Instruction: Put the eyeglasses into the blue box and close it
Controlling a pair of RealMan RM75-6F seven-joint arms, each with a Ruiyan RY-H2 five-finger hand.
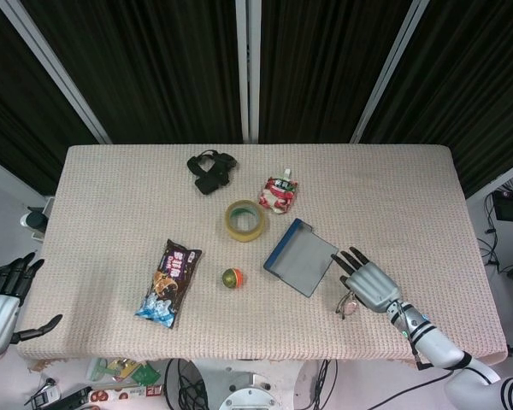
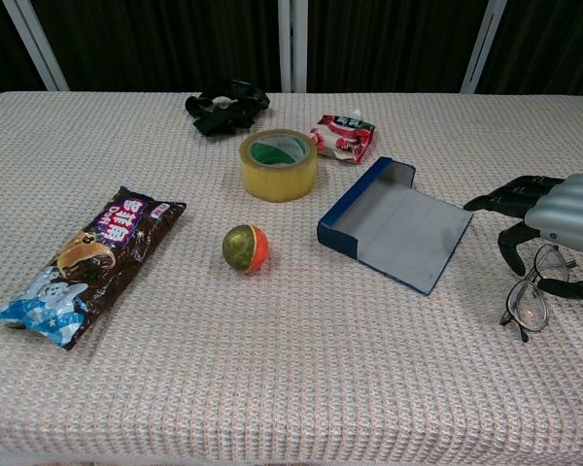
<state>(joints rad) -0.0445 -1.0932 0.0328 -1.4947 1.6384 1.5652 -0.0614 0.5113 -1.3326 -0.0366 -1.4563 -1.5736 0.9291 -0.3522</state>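
Just right hand [image 2: 554, 225] arched over eyeglasses [image 2: 531, 296]

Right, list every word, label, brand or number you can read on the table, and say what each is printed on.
None can be read with certainty.
Long brown and blue snack packet: large white and pink lettering on a purple patch, too blurred to make out.
Red and white spouted drink pouch: small print, too small to read.
Roll of yellowish clear tape, open blue cardboard box, green and orange ball: no text visible.
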